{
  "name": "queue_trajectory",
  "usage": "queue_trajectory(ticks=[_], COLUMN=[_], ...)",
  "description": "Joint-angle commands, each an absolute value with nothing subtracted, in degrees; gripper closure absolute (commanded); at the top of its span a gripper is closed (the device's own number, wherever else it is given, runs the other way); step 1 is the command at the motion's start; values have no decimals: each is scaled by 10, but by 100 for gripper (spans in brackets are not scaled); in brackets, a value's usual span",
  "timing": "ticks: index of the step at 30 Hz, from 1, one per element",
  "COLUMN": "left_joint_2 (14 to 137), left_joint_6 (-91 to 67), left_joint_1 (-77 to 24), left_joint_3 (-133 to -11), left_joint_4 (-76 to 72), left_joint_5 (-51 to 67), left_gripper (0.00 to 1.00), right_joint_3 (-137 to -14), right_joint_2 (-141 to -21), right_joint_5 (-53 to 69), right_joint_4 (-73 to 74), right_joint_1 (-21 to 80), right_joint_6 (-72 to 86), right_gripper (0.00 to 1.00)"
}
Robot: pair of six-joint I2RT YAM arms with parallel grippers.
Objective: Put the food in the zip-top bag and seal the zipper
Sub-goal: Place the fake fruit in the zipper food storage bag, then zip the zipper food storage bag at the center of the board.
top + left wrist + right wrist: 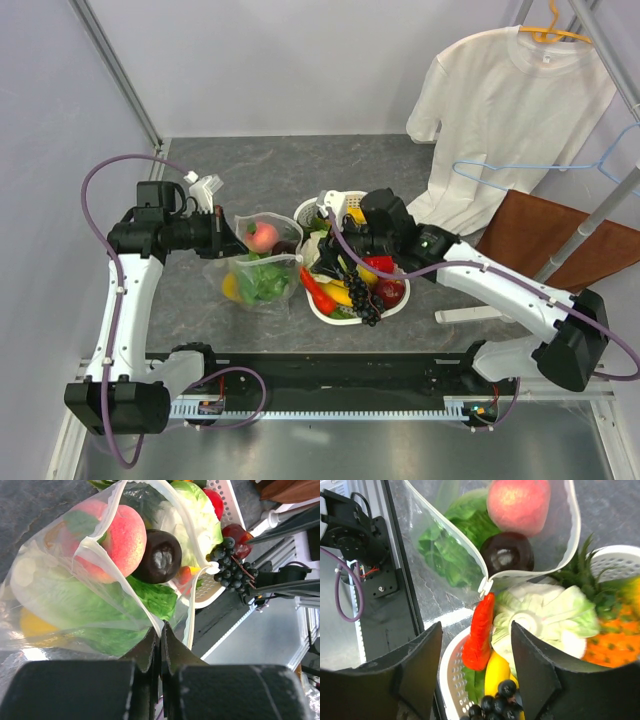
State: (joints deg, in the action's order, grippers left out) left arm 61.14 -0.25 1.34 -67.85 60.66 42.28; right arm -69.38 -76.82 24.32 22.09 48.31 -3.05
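On the grey speckled surface (300, 170), the white slotted oval basket (451, 675) lies directly beneath the right hand (475, 630), whose jaws are spread with nothing gripped. The clear dotted zip-top bag (45, 565) lies just ahead of that hand, and its edge is pinched tight in the closed left hand (160, 645).

The step is judged to be reaching the right hand to the near corner of the bag's mouth, to grip its edge. The pale green cabbage head (540, 615) is broad, so a full spread would be needed; the slim red pepper (480, 630) between the jaws would be taken more easily. The pink peach (125, 535) and dark round fruit (160, 555) crowd the mouth, so new food should be dropped deep, past the whitish zipper strip (574, 530).
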Motion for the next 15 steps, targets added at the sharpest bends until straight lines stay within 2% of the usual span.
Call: queue_trajectory(ticks=[1,3,5,15], left_joint_2=[589,587,584,578], left_joint_6=[-35,-40,-43,-52], left_joint_1=[17,18,18,21], left_joint_3=[-668,-668,-668,-661], left_joint_4=[568,564,563,551], left_joint_5=[477,481,483,495], left_gripper=[98,98,98,98], right_joint_3=[-608,-584,-573,-570], right_joint_2=[-753,-761,-767,-799], right_joint_5=[247,238,228,243], right_joint_4=[21,-32,-64,-104], right_joint_1=[488,490,496,505], right_joint_6=[40,47,43,48], right_gripper=[34,30,30,41])
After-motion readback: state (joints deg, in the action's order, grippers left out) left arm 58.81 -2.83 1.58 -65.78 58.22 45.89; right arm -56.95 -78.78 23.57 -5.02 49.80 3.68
